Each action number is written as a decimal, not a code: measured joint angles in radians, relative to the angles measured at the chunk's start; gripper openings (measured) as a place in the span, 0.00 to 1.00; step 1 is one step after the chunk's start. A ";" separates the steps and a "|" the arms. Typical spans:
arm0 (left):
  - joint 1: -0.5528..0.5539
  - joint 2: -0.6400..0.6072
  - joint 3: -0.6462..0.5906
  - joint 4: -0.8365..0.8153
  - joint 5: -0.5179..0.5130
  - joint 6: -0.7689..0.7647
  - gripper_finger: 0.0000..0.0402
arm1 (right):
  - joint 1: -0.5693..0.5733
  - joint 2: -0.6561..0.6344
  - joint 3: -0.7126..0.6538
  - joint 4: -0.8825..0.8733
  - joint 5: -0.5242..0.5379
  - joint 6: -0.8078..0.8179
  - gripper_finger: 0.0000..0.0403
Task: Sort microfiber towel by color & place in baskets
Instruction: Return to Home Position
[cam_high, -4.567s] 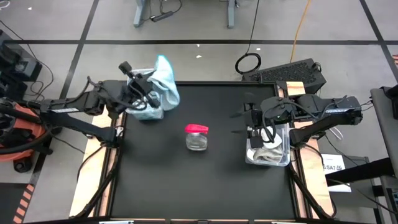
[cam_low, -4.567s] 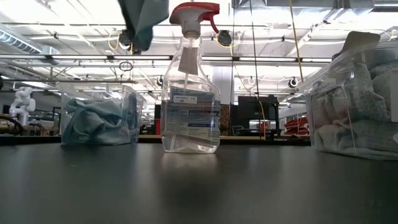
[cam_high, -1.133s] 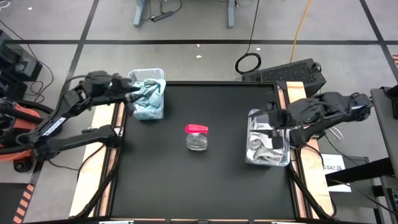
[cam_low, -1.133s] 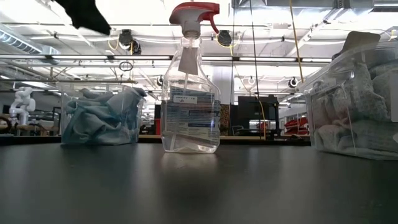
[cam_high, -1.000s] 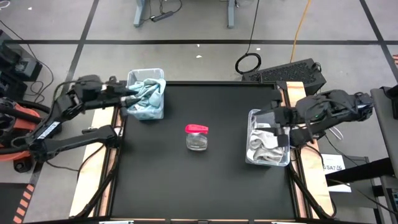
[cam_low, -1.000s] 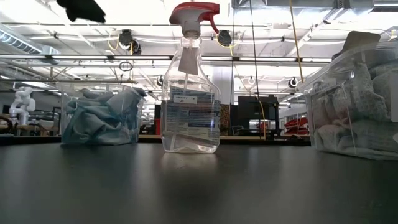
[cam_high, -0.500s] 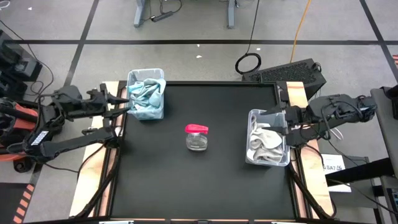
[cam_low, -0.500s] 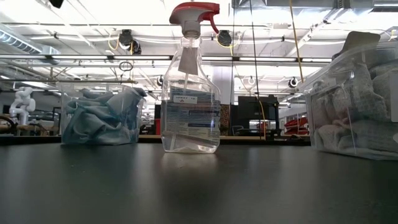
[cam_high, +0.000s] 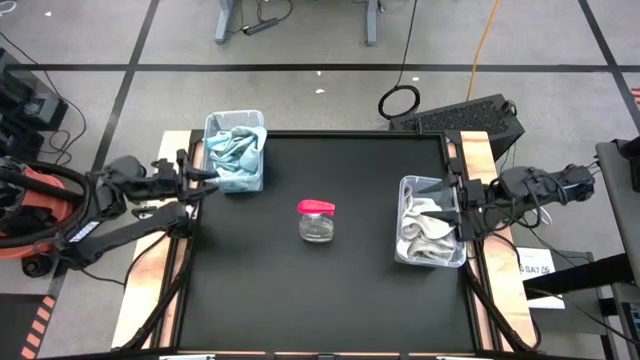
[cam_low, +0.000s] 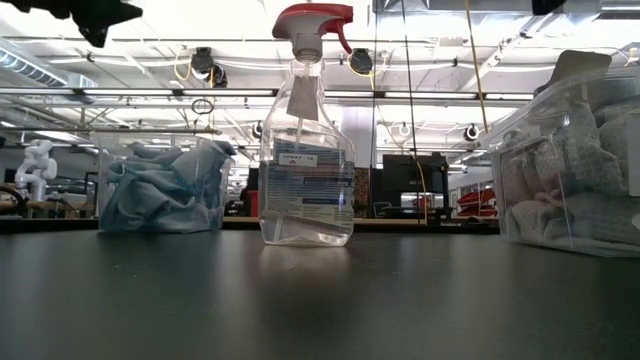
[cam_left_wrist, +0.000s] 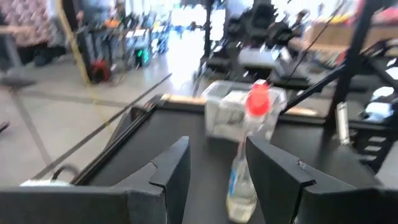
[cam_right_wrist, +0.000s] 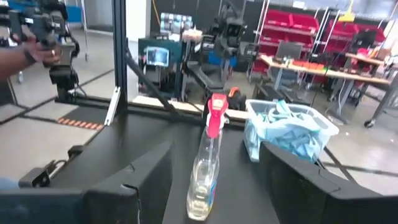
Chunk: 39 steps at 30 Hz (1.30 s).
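Two clear baskets stand on the black table. The far-left basket (cam_high: 234, 150) (cam_low: 160, 185) holds light blue towels (cam_right_wrist: 283, 127). The right basket (cam_high: 432, 235) (cam_low: 575, 160) holds pale grey towels (cam_high: 425, 235). My left gripper (cam_high: 207, 175) (cam_left_wrist: 214, 174) hangs open at the table's left edge, just near of the blue basket, with nothing between its fingers. My right gripper (cam_high: 438, 207) (cam_right_wrist: 214, 180) is open above the grey basket's right rim, pointing toward the table's left, and holds nothing.
A clear spray bottle with a red trigger head (cam_high: 316, 220) (cam_low: 305, 140) stands upright at the table's middle, between the baskets. A person's hand (cam_right_wrist: 31, 43) shows in the room beyond the table. Bare black tabletop (cam_high: 330, 300) lies along the near side.
My left gripper has drawn back from the blue basket toward the table's left edge and a little nearer. My right gripper has pulled back toward the right edge and tipped up until it points level across the table. The towels lie still in both baskets.
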 joint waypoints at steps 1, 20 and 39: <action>0.000 -0.016 -0.015 0.024 0.015 -0.009 0.40 | 0.000 -0.013 -0.018 0.017 0.000 -0.004 0.56; -0.011 -0.156 -0.239 0.386 0.124 -0.096 0.40 | -0.001 -0.187 -0.342 0.413 0.002 -0.080 0.56; -0.162 -0.155 -0.462 0.644 0.092 -0.114 0.40 | -0.002 -0.373 -0.505 0.487 0.038 -0.138 0.56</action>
